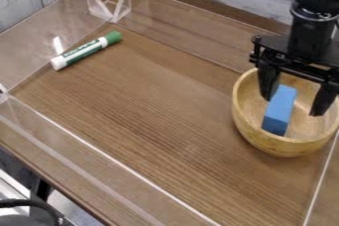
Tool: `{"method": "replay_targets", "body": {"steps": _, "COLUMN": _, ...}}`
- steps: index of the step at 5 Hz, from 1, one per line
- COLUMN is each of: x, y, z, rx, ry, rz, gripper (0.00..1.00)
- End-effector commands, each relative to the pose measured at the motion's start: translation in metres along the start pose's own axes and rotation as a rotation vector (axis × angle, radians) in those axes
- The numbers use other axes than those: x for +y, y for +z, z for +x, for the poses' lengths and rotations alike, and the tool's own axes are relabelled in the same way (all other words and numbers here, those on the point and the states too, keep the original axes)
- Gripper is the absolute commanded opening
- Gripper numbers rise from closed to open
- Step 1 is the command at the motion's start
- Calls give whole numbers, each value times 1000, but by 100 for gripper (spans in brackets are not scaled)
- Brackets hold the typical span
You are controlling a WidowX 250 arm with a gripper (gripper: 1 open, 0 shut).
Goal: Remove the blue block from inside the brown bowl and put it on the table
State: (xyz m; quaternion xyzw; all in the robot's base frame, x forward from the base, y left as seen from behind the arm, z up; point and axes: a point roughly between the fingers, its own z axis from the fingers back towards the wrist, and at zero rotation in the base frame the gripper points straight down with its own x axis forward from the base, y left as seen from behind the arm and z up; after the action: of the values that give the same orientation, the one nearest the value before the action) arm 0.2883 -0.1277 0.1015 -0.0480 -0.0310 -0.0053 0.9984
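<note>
1 view only, from across the table. At the right edge the brown bowl sits on the wood, and the blue block lies lengthwise inside it. Above the bowl hangs the black gripper, pointing down, its 2 fingers spread wide and reaching into the bowl on either side of the block's top. Neither finger visibly presses the block; it grips nothing. Well apart, far left, a green-capped marker lies near the clear acrylic wall.
</note>
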Motion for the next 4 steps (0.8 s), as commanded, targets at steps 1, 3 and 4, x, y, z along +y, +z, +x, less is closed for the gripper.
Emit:
{"method": "replay_targets", "body": {"steps": 1, "x": -7, "y": 7, "z": 4, "rx": -40, "ry": -13, "rz": -16, "gripper": 100}}
{"method": "replay_targets", "body": {"steps": 3, "x": -7, "y": 3, "z": 7, "rx": -58, "ry": -10, "rz": -16, "gripper": 100}}
{"method": "replay_targets", "body": {"steps": 4, "x": -6, "y": 3, "z": 8, "rx": -68, "ry": -8, "rz": -14, "gripper": 100}}
